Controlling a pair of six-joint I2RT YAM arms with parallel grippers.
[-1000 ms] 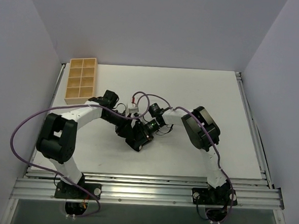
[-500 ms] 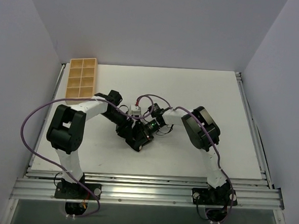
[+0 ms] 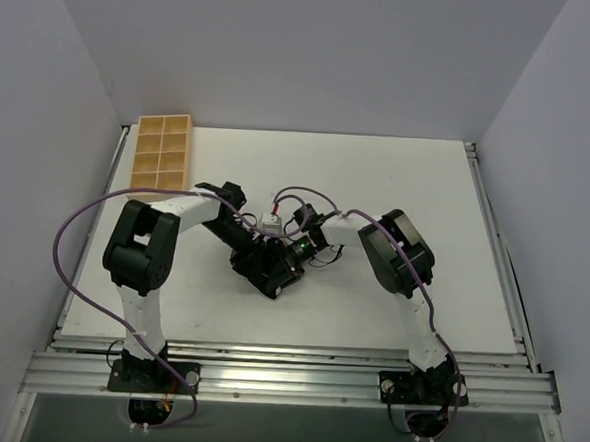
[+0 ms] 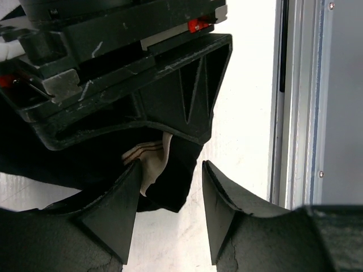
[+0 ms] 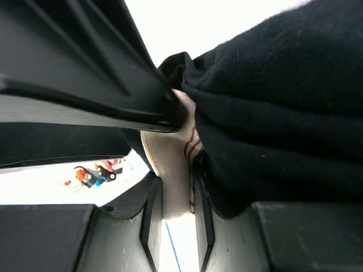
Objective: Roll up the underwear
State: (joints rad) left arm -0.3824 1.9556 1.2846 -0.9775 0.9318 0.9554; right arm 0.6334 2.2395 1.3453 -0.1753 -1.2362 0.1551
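The underwear (image 3: 271, 276) is a black bundle with a beige waistband (image 4: 151, 165) at the middle of the table, where both grippers meet. My right gripper (image 5: 177, 182) is shut on the beige waistband (image 5: 170, 150), and black folds (image 5: 272, 113) hang to its right. My left gripper (image 4: 170, 165) stands open just in front of the right gripper's body (image 4: 142, 85). A black corner of the garment (image 4: 176, 187) hangs between the left fingers against the left-hand one, with a gap to the other finger (image 4: 218, 198). In the top view the left gripper (image 3: 257, 262) and the right gripper (image 3: 291, 253) nearly touch.
A tan wooden compartment tray (image 3: 161, 155) stands at the table's far left corner. Purple cables (image 3: 74, 228) loop over both arms. An aluminium rail (image 4: 295, 113) runs along the table edge on the right of the left wrist view.
The left arm's elbow has swung right and its forearm now reaches in from further back. Its jaws have opened a little. The right arm and the bundle have stayed put.
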